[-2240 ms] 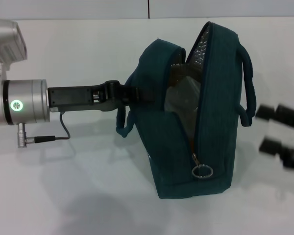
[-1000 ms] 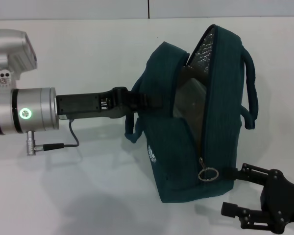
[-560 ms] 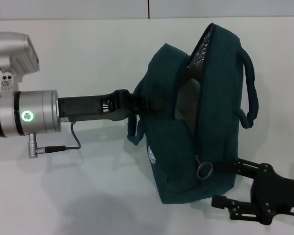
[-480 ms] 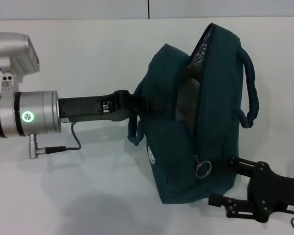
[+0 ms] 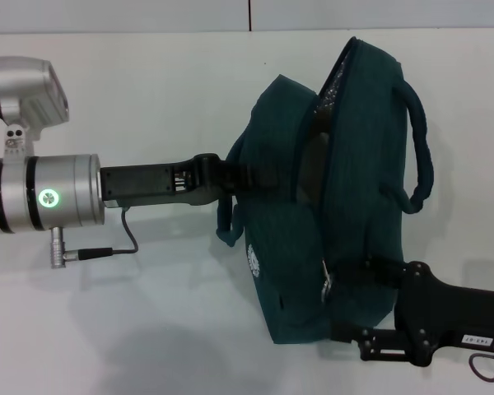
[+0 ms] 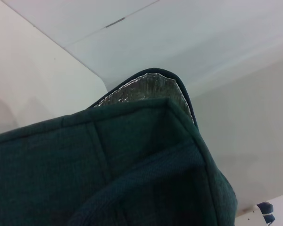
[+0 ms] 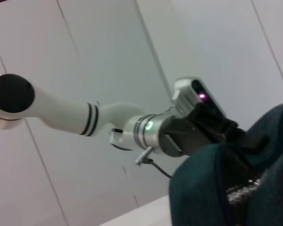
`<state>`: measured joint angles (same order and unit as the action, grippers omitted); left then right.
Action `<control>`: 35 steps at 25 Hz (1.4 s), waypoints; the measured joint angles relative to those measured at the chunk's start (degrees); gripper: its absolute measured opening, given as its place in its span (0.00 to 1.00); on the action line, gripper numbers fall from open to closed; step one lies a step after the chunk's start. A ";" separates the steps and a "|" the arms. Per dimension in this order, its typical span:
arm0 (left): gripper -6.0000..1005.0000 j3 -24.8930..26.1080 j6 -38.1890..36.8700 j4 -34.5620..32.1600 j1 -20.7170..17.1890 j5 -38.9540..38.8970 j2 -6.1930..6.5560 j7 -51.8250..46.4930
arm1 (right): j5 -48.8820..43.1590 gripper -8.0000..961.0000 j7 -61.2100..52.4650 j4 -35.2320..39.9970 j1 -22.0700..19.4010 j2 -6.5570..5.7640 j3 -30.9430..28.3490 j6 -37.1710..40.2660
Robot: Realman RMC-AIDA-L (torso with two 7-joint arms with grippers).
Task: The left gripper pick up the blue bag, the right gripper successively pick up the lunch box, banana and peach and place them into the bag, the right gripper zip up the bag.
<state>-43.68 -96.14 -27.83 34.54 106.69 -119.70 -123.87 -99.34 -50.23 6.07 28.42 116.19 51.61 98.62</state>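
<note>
— While the left gripper point(image 5: 245, 174) reaches in from the left, its fingers are clamped on the near handle of the blue bag point(image 5: 346, 206), propping it upright just beyond the fingertips.

— So the pickup's done?

— Looks that way, and packing too, I'd judge: no lunch box, banana or peach lies outside. What remains is zipping.

— And on the right?

— The right gripper point(image 5: 346, 303) sits low against the bag's near end, one finger laid across the fabric by the zip pull point(image 5: 326, 284), the other below.

— Has it pinched the ring?

— Not yet. Above, the mouth gapes, silver foil lining point(image 6: 141, 92) showing.

— The contents?

— Just a dark shape inside; nothing I can name.
</note>
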 joint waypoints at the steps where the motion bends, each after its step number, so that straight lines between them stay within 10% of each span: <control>1: 0.06 0.00 0.00 0.00 0.00 0.00 0.00 0.00 | -0.01 0.82 0.04 -0.03 0.14 0.00 0.24 0.11; 35: 0.08 -0.09 0.00 0.41 0.09 0.00 0.00 0.20 | 4.12 0.81 2.85 -1.21 -0.55 0.00 3.80 -1.08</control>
<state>-43.77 -96.14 -27.42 34.63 106.70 -119.70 -123.67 -95.22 -47.38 4.87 27.88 116.19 55.42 97.54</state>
